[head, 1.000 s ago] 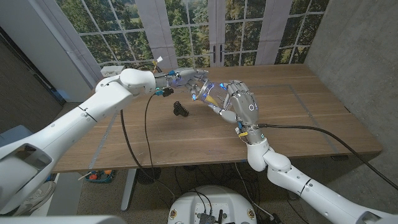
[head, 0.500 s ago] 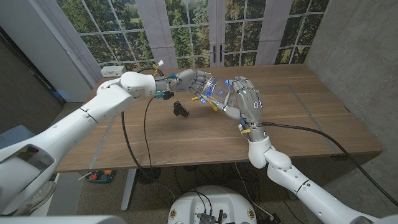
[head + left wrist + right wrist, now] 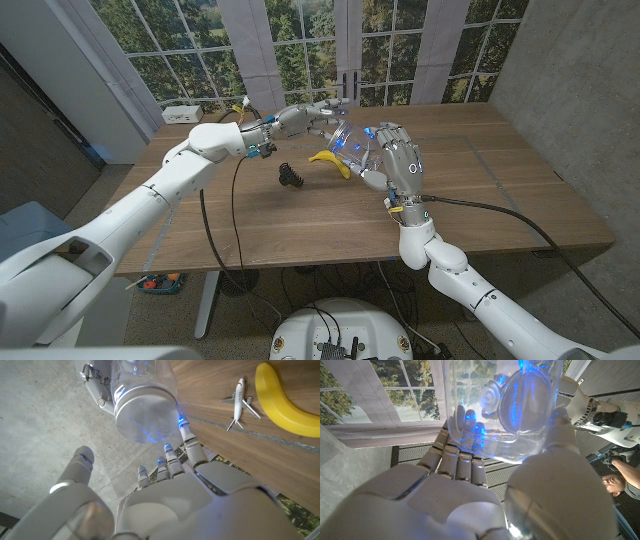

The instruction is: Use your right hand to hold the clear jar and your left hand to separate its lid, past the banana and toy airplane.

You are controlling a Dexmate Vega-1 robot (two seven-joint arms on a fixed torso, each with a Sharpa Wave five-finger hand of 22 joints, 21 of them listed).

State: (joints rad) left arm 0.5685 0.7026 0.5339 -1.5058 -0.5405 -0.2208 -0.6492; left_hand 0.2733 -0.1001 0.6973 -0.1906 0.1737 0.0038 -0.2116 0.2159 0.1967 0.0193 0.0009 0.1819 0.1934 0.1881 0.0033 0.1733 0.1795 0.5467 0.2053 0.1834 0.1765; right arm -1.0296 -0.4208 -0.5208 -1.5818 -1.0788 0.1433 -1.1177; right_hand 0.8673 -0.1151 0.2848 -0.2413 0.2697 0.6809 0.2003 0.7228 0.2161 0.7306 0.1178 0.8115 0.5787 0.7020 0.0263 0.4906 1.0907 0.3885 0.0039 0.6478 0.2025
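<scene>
- As you look down from the head view, your right hand (image 3: 393,160) holds the clear jar (image 3: 352,145) off the table (image 3: 300,220), above its far half and nearer the far edge than the near one. Your left hand (image 3: 305,118) is just beside the jar's lid end, fingers spread toward it; from here you cannot tell whether they touch. The banana (image 3: 328,160) lies on the wood under the jar, and a small black object (image 3: 291,176) sits near it toward the left edge.
- In the left wrist view, the lid (image 3: 146,415) faces your left hand (image 3: 165,505), whose fingers (image 3: 186,437) reach up beside the lid's rim, wide apart and holding nothing; the thumb stands well off to the other side. The toy airplane (image 3: 240,402) rests on the table just beside the banana (image 3: 285,402), apart from it.
- In the right wrist view, your right hand (image 3: 470,490) wraps the clear jar (image 3: 505,405), fingers on one side and thumb on the other. A person (image 3: 622,477) shows at the picture's edge.
</scene>
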